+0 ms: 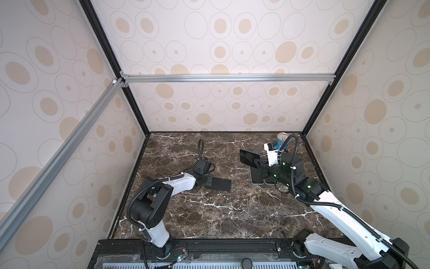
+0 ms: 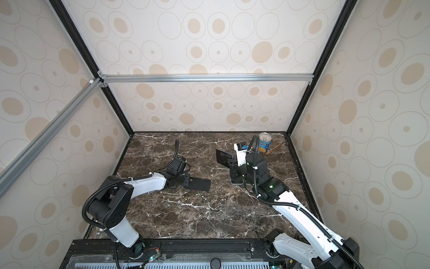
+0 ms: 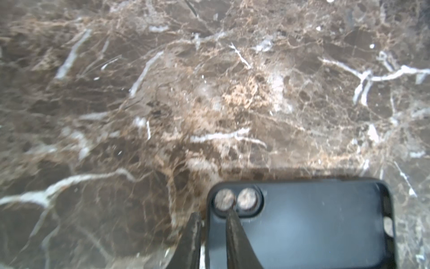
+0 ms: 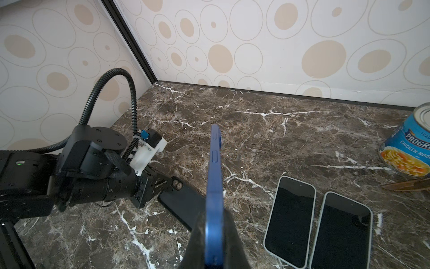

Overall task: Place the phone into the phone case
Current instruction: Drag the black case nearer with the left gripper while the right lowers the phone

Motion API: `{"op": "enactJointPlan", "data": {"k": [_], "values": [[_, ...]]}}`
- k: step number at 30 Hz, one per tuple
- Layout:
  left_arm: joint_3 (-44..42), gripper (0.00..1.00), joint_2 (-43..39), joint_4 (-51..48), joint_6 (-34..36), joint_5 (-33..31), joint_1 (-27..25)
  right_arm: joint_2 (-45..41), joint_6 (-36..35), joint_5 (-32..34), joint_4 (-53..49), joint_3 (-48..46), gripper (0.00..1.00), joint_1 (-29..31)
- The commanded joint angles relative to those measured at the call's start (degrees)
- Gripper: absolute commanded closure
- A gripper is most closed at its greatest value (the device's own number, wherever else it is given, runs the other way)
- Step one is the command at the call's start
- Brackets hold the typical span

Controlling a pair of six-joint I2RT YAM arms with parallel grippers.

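Right gripper squeezes the phone tight, right of middle. Left gripper sits at the case edge, near the middle; can't tell if it holds.

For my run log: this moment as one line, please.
right gripper: shut on blue phone, lifted | left gripper: astride wall of empty phone case on table, grip unclear

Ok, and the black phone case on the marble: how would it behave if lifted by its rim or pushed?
The phone case looks thin and empty, so probably light, and may flex if lifted by the rim the left gripper straddles. Flat on the smooth table, it would likely slide, not tip.
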Motion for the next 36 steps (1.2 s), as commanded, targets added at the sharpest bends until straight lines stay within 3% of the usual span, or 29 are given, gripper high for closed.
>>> {"op": "enactJointPlan", "data": {"k": [1, 6, 14, 22, 30, 36], "values": [[0.63, 0.79, 1.55, -0.14, 0.8, 1.13, 0.47, -1.86, 0.43, 1.12, 0.73, 2.36, 1.0, -0.17], [0.29, 0.8, 2.46, -0.97, 1.49, 0.65, 0.48, -2.85, 1.04, 2.47, 1.4, 0.39, 1.0, -0.15], [-1.83, 0.97, 0.64, -2.61, 2.01, 0.84, 0.43, -1.96, 0.92, 1.63, 2.17, 0.05, 1.0, -0.19], [-8.69, 0.98, -4.8, -2.71, -0.12, 3.34, -0.63, -1.11, 1.83, -0.36, 0.36, -0.22, 1.0, -0.2], [-16.58, 0.94, -10.65, 3.56, -9.92, 8.01, -2.04, 0.81, 5.27, -4.05, -1.69, -1.26, 1.0, -0.18], [-14.65, 0.77, -14.22, 2.89, -10.88, 7.73, -2.14, 3.23, 8.32, -8.37, -2.62, -0.02, 1.0, -0.22]]}}
